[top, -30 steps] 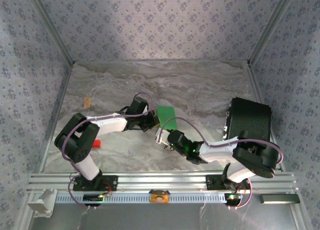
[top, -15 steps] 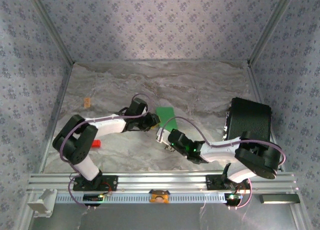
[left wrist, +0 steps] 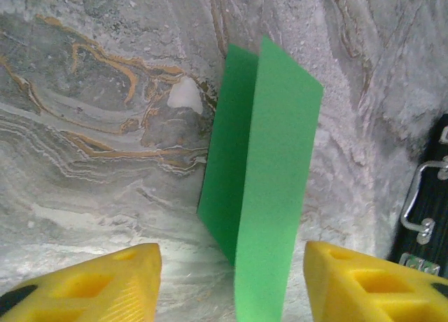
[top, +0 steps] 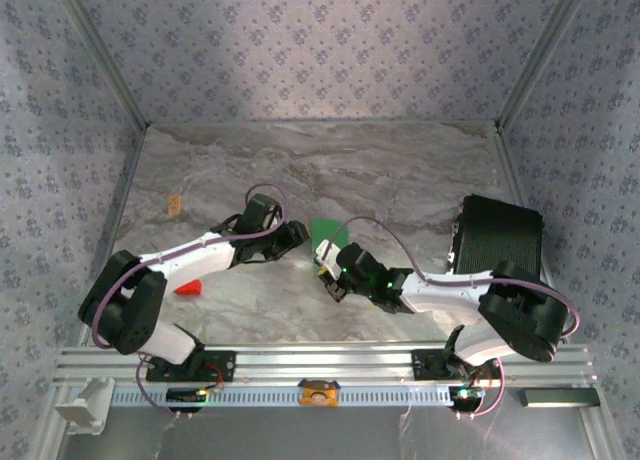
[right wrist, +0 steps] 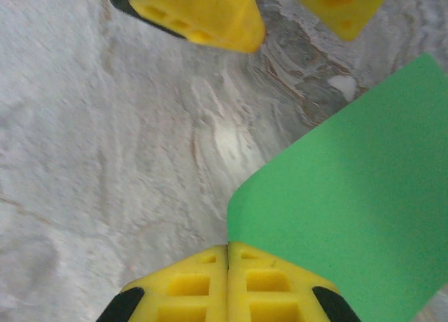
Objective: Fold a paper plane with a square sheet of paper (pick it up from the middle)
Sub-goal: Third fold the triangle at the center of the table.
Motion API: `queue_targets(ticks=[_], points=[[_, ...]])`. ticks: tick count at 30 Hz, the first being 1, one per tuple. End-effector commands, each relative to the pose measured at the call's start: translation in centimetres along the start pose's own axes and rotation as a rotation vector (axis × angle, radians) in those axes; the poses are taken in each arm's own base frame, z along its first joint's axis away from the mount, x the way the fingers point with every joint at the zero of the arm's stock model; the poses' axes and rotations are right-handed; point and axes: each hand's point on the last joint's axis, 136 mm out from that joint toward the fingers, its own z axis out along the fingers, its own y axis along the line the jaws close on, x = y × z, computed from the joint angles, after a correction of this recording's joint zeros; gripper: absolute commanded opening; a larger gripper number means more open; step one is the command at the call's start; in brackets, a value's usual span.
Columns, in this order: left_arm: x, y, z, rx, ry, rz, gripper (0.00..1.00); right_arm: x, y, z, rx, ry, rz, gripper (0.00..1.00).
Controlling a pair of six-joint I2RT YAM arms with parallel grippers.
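The square sheet of paper (left wrist: 269, 175) is bent along one crease into two green panels. It lies in the gap between the fingers of my left gripper (left wrist: 231, 287), nearer the right-hand finger (left wrist: 371, 280) than the other. That gripper's jaws stand well apart and I have hold of nothing with it; neither pad looks to touch the paper.

My right gripper (right wrist: 227, 248) has its two yellow fingers pressed flat together. One corner of the sheet (right wrist: 350, 196) comes out right at their seam, so I seem to be pinching it there, though the contact itself is hidden behind my fingertips.

From above, the sheet (top: 326, 229) sits mid-table, with my left gripper (top: 297, 236) just beside it on the left and my right gripper (top: 326, 272) just below it.

I count one green sheet, one small red block (top: 188, 288) well off to the left, and one black case (top: 500, 238) at the right side of the marble table (top: 400, 180).
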Motion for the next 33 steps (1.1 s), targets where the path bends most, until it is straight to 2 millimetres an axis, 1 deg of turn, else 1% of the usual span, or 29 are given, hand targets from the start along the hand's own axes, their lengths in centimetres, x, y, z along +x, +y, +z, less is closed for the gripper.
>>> queue_targets(ticks=[1, 3, 5, 9, 12, 15, 18, 19, 27, 31, 33], points=[[-1.5, -1.8, -1.4, 0.022, -0.037, 0.051, 0.49, -1.6, 2.2, -0.5, -0.169, -0.003, 0.181, 0.00], [-1.9, -2.1, -1.7, 0.034, -0.044, 0.060, 0.47, -2.2, 2.2, -0.6, -0.206, -0.010, 0.247, 0.00], [-2.2, -2.6, -1.9, 0.056, -0.045, 0.073, 0.42, -2.3, 2.0, -0.4, -0.233, -0.002, 0.301, 0.00], [-2.7, -4.3, -2.0, 0.109, -0.037, 0.139, 0.36, -1.3, 1.1, -0.2, -0.273, 0.026, 0.384, 0.00], [-2.7, -5.3, -1.4, 0.144, -0.013, 0.179, 0.29, -0.8, 0.8, -0.1, -0.313, 0.035, 0.447, 0.00], [-2.4, -5.9, 0.1, 0.163, 0.042, 0.190, 0.23, -0.5, 0.5, 0.2, -0.338, 0.036, 0.488, 0.00], [-2.0, -6.5, 2.0, 0.188, 0.104, 0.189, 0.15, -0.2, 0.3, 0.5, -0.352, 0.037, 0.515, 0.00], [-1.9, -6.2, 2.6, 0.175, 0.115, 0.182, 0.14, -0.1, 0.3, 0.5, -0.355, 0.037, 0.522, 0.00], [-1.1, -5.5, 7.2, 0.130, 0.203, 0.185, 0.11, 0.7, -0.1, 0.7, -0.362, 0.050, 0.556, 0.00], [-0.1, -4.9, 8.8, 0.099, 0.253, 0.186, 0.09, 1.2, -0.4, 0.8, -0.354, 0.058, 0.567, 0.00], [0.1, -4.0, 9.6, 0.075, 0.265, 0.174, 0.08, 1.3, -0.5, 0.8, -0.353, 0.060, 0.570, 0.00]])
